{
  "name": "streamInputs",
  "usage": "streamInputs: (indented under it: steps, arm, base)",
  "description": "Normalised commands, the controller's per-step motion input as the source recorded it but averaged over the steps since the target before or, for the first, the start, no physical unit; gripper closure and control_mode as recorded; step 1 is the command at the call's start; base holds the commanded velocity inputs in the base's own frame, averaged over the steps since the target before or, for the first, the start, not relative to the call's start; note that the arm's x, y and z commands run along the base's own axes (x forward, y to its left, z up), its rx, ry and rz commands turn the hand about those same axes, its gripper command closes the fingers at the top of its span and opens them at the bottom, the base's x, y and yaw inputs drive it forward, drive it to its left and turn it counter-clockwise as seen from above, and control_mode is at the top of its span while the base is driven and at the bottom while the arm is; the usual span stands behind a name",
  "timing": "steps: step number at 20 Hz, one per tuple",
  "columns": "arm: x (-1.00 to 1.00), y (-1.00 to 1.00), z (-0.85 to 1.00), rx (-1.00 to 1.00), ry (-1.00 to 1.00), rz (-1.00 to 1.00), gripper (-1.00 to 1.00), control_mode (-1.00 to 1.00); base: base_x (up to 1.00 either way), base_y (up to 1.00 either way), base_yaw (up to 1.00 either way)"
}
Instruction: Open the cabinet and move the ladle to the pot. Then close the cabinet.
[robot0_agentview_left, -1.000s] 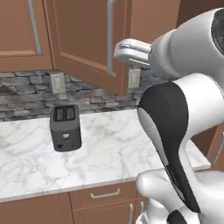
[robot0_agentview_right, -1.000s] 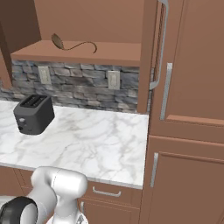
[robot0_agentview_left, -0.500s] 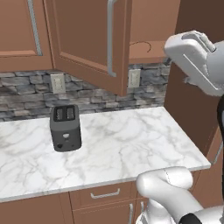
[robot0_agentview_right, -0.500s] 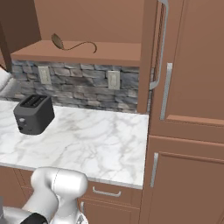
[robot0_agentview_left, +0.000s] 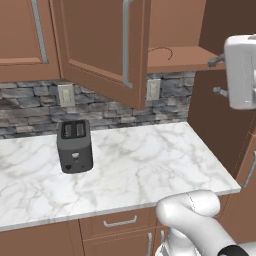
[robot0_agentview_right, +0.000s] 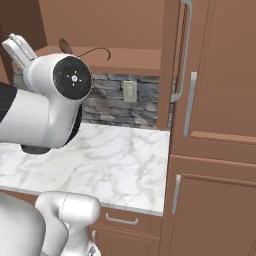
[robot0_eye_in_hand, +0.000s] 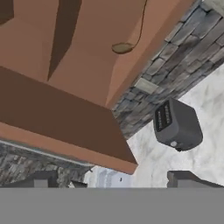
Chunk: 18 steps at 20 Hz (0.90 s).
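The cabinet stands with its door swung open, and the ladle lies on the cabinet's bare shelf, its bowl toward the left end in the right base view and its thin stem curving away to the right. The gripper hangs empty with its 2 tips spread wide, well apart from the ladle and pointing sideways, to the left in the left base view. Below, a dark toaster sits on the marble tabletop in front of the stone backsplash.
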Motion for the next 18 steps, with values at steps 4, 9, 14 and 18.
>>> streamInputs:
  steps: [4, 9, 14, 18]
  arm:
    - [0.39, 0.01, -0.27, 0.26, 0.02, 0.28, -1.0, -1.0]
    - [0.42, 0.04, -0.1, 0.1, 0.0, 0.07, -1.0, -1.0]
    - [0.47, 0.05, 0.0, 0.03, 0.0, 0.01, -1.0, -1.0]
    - [0.39, 0.14, 0.0, 0.0, 0.0, 0.0, -1.0, -1.0]
  base:
    - [0.0, 0.0, 0.0]
    - [0.0, 0.0, 0.0]
    - [0.0, 0.0, 0.0]
    - [0.0, 0.0, 0.0]
